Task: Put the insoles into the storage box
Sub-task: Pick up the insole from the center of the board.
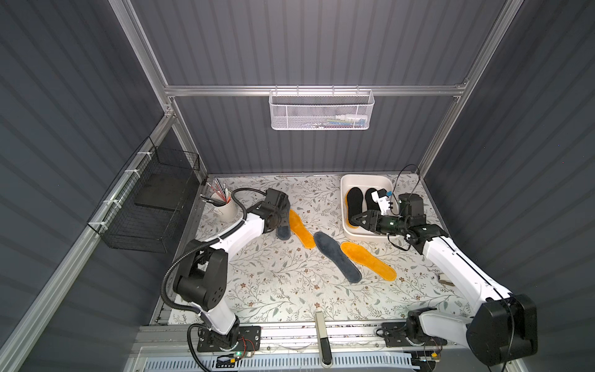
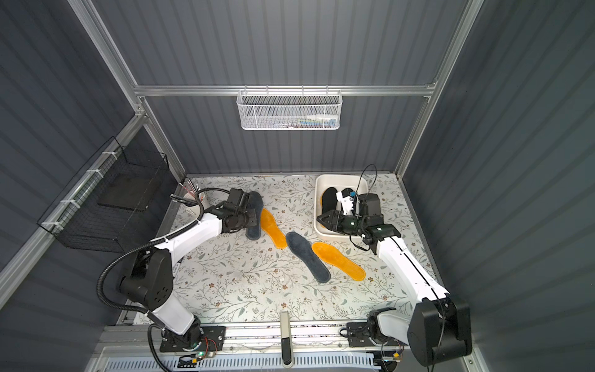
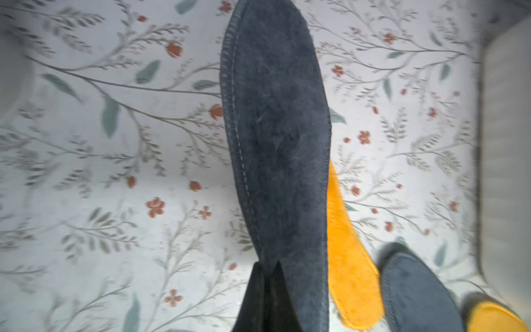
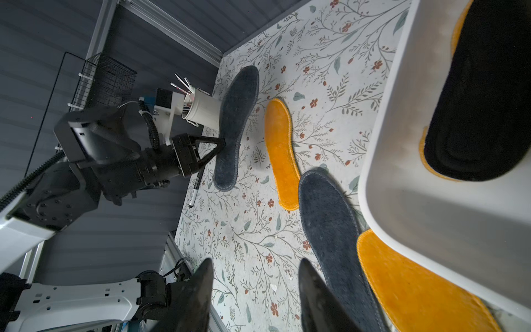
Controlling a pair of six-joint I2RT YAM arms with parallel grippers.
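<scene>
Top views both show us the desk (image 1: pixel 273 283), floral-patterned, with the storage box (image 1: pixel 360 235) sitting in its far right corner. Inside the box two black insoles (image 1: pixel 354 201) lie side by side. The right arm's wrist camera hides part of one. In the right wrist view a buried orange insole (image 4: pixel 421 152) shows only its rim from under a black one.

On the open desk we count three more. The middle grey insole (image 1: pixel 336 257) lies slantwise near the centre. The near orange insole (image 1: pixel 368 261) lies alongside it toward the right edge, their edges meeting, and its far end is just beside the box's near wall. The far orange insole (image 1: pixel 301 228) lies toward the left edge from the centre, its near end just beside the middle grey one's far end.

The held grey insole (image 2: pixel 254 215) is beside that far orange one, closer to the left edge. The left end effector (image 4: pixel 221 143) is clamped tight on its long edge. In the left wrist view the insole runs away from the fingertips (image 3: pixel 254 296) with the desk blurred behind, and we cannot tell whether any of it touches the desk.

The right end effector (image 1: pixel 351 221) hovers at the box wall that faces the desk's centre, by the box's near corner. Its jaws are partly apart with nothing between them.

A white mug (image 1: pixel 227 211) of pens stands near the far left corner.
</scene>
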